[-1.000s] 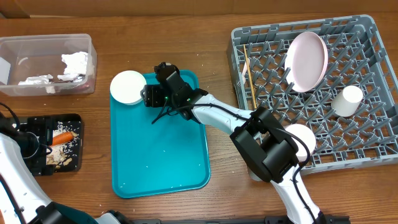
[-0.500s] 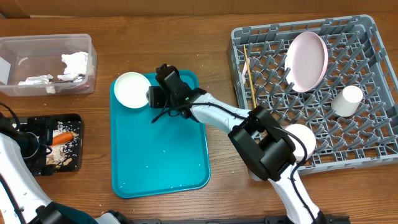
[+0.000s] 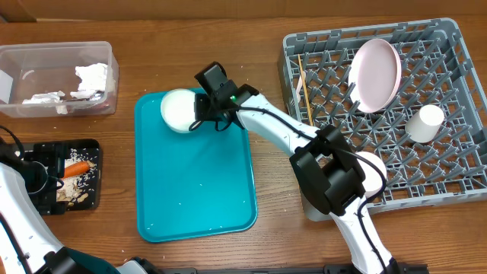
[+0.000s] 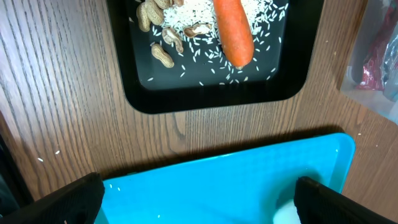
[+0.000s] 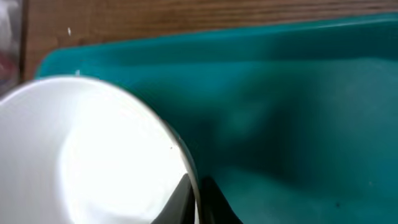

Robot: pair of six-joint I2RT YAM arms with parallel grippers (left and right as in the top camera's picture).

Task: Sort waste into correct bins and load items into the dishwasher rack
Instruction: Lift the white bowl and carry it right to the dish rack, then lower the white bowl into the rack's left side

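- Overhead: my right gripper (image 3: 202, 114) is clamped on the near rim of the white bowl (image 3: 179, 111), which sits at the top left corner of the teal tray (image 3: 198, 190).
- The dishwasher rack (image 3: 449, 160) lies well apart to the right. It already carries the pink plate (image 3: 374, 74), leaning on edge, the white cup (image 3: 424, 123) and the wooden stick (image 3: 305, 91).
- Risk: the hold is on one thin edge only. The bowl looks smooth and rounded, so I judge it could pivot or slide out during the carry. It could also catch the rack's grey wall or upright pegs on the way in.
- The clear tub (image 3: 15, 53) holds crumpled napkins (image 3: 93, 76).
- Left wrist: my left gripper (image 4: 199, 208) is spread wide and holds nothing. It hangs over the tray edge, just beside the black tray (image 4: 211, 102).
- That matt, round-cornered tray holds the smooth tapered carrot (image 4: 233, 31), loose rice (image 4: 186, 12) and ridged nut scraps (image 4: 163, 56).
- Risk: stray grains lie on the wood grain outside the tray.
- Right wrist: both pads pinch the bowl's thin, glossy lip. The interior looks clean and empty.
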